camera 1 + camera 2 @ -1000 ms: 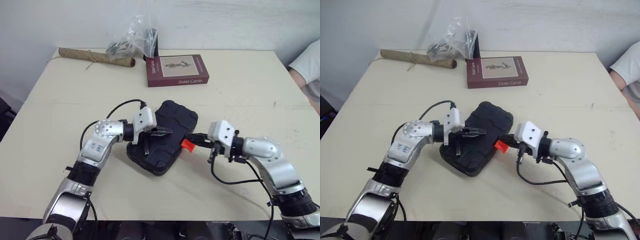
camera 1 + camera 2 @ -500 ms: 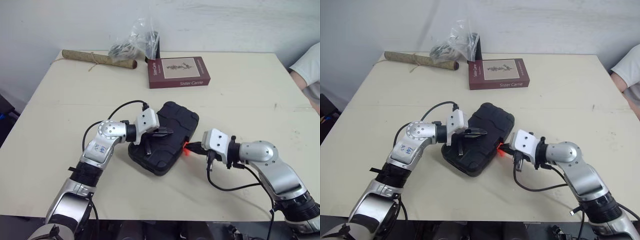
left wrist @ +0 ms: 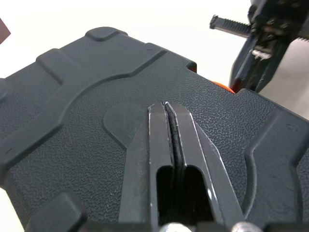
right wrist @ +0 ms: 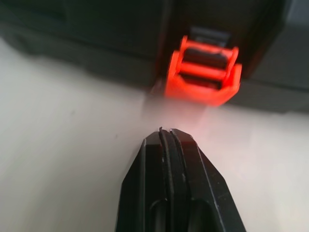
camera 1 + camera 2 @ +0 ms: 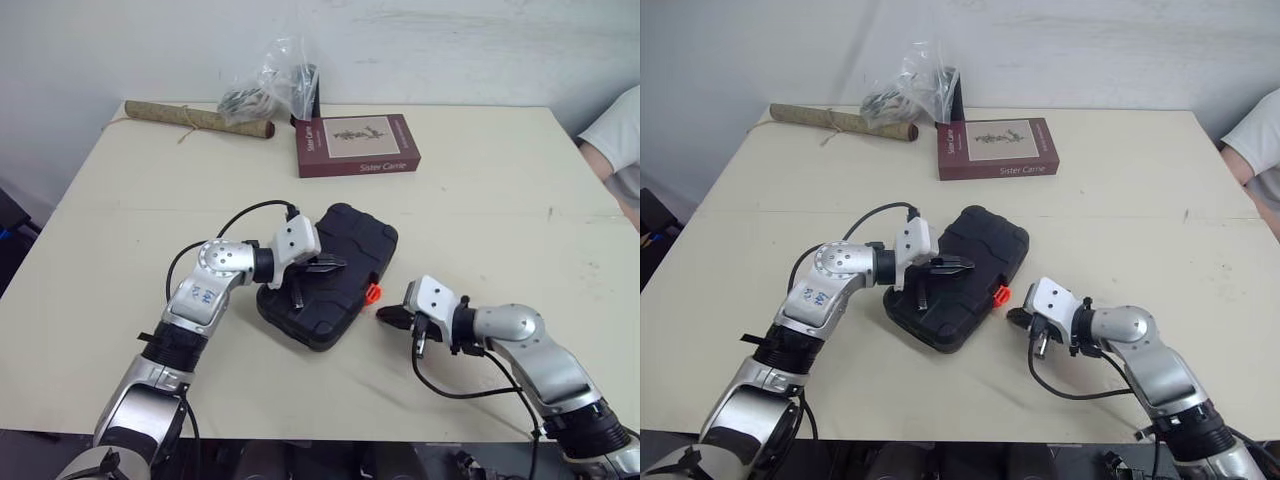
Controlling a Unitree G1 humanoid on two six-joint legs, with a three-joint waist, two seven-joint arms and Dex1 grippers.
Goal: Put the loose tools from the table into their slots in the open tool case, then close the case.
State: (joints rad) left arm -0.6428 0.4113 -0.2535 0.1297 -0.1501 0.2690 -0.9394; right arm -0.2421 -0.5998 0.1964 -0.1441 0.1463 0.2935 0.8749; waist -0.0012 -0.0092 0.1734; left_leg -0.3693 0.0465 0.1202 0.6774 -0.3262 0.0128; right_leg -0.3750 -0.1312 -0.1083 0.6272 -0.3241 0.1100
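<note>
The black tool case (image 5: 355,240) is lying shut in the middle of the worktop (image 5: 480,200), its lid being pressed, it seems, by the left hand (image 5: 335,264), which is clenched on nothing. The right hand (image 5: 385,313), also clenched and empty, is being held just right of the orange latch (image 5: 372,294), apart from it. The case is being judged rigid, textured and fairly heavy, and the small latch is best pushed at its free edge.

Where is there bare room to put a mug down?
Bare table stretches right of the book and case; another lies left of the case, before the roll. Crowded: the back edge by the bag, and the case with the left gripper and right gripper.
</note>
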